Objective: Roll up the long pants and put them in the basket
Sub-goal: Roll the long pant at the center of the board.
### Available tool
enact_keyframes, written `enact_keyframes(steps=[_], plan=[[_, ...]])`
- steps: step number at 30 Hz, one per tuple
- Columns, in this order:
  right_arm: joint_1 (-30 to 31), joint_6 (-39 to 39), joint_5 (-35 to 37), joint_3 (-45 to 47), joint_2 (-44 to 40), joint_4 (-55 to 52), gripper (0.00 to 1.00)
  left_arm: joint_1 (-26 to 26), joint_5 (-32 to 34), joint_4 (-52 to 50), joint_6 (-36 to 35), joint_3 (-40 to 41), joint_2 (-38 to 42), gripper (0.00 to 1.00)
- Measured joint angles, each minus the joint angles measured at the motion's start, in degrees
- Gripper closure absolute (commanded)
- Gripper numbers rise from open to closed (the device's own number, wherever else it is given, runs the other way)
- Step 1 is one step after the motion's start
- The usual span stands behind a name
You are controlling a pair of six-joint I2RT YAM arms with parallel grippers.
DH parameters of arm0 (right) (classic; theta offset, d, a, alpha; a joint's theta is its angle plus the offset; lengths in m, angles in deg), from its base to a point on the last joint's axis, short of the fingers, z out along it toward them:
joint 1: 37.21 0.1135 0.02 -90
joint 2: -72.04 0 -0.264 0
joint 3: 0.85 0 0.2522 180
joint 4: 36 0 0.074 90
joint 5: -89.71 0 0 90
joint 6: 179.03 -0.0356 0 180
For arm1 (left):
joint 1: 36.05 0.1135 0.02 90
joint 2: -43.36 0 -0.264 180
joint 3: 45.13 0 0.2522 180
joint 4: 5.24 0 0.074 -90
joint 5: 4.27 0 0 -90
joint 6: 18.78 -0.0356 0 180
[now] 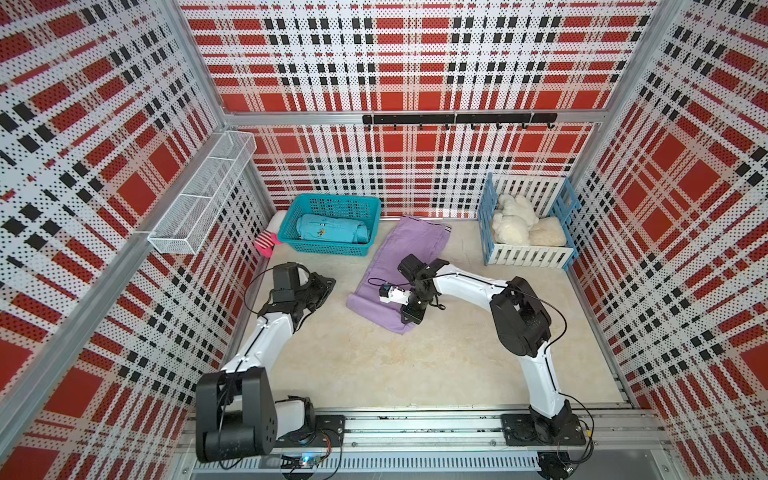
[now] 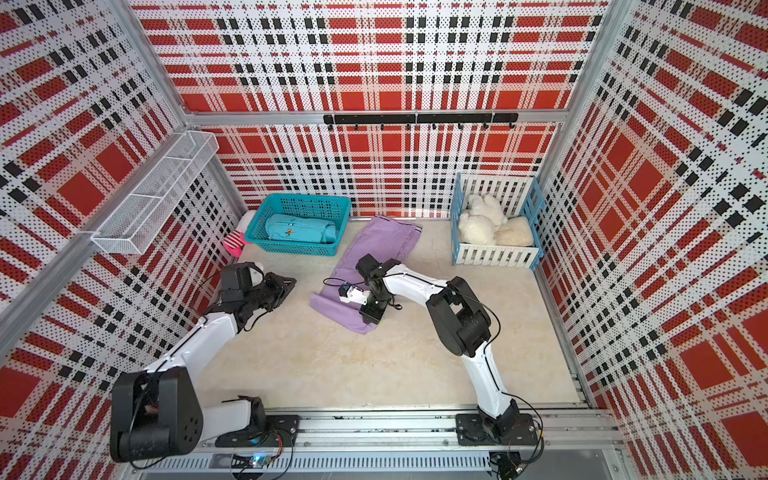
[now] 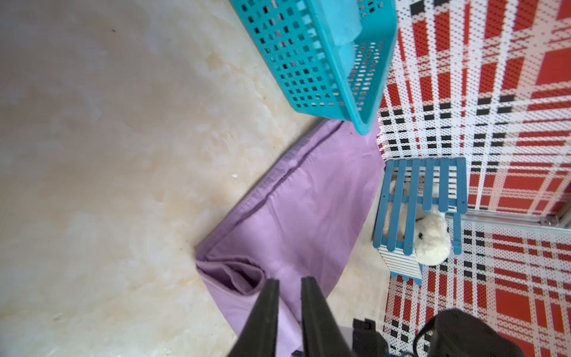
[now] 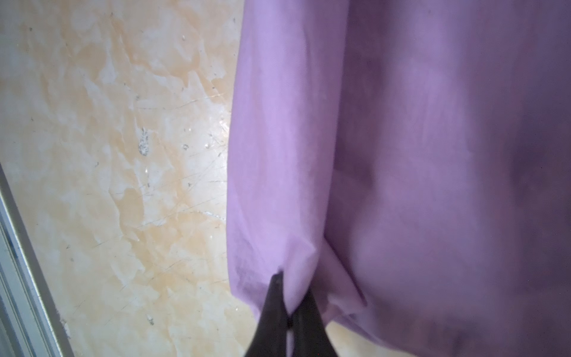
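The long pants are lilac and lie stretched from beside the teal basket toward the table's middle. Their near end is turned over into a loose roll. My right gripper sits on that near end, and in the right wrist view it is shut on a pinched fold of the lilac cloth. My left gripper hovers to the left, clear of the pants. In the left wrist view its fingers stand slightly open with nothing between them.
A teal basket at the back left holds a teal-blue rolled garment. A pink striped sock lies beside it. A blue-and-white slatted crate with white plush toys stands back right. A wire shelf hangs on the left wall.
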Motion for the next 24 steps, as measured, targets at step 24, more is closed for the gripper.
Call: enact_keyframes(steps=[24], plan=[[-2.01,-1.95,-3.39,0.24,1.25,1.53,1.0,-8.7,-9.51,8.57,0.85,-0.9,-19.06,1.0]])
